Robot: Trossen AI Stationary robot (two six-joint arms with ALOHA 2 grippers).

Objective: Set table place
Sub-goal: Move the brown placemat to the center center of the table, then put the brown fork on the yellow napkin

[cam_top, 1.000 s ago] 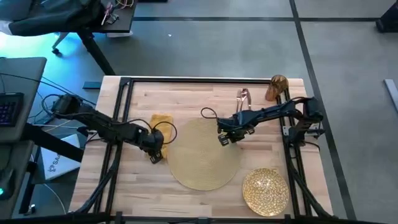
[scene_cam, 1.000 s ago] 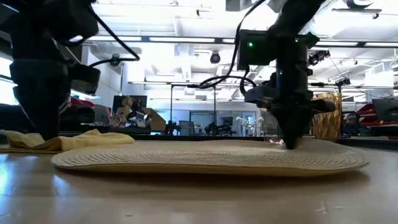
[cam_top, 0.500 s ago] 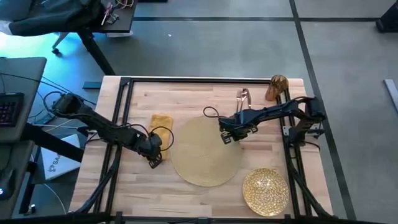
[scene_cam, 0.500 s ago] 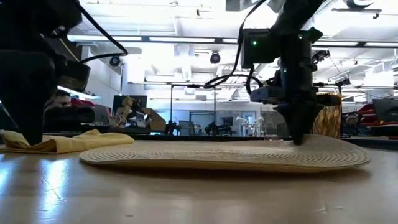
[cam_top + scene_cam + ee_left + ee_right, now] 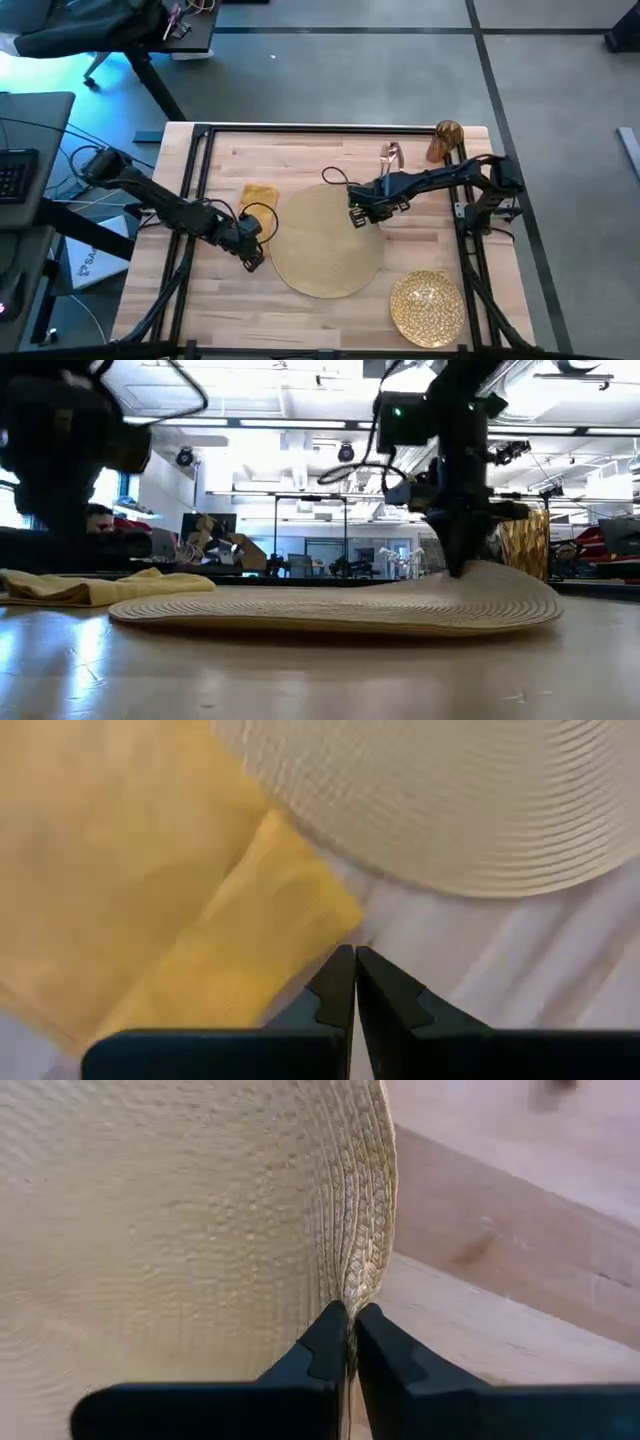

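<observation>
The round woven placemat (image 5: 326,243) is lying mid-table, shifted slightly left of where it sat a moment ago. The right gripper (image 5: 349,1342), clamped on its far-right rim, is lifting and dragging it into position. The left gripper (image 5: 354,982), fingers together and empty, is hovering beside the yellow napkin (image 5: 258,197). The cutlery (image 5: 389,156) is lying just beyond the placemat, towards the table's far edge.

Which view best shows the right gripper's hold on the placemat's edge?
The right wrist view: the right gripper has its jaws shut on the placemat rim, which puckers there. The low view shows that edge lifted off the table. The high view gives only position. The left wrist view shows the opposite rim.
</observation>
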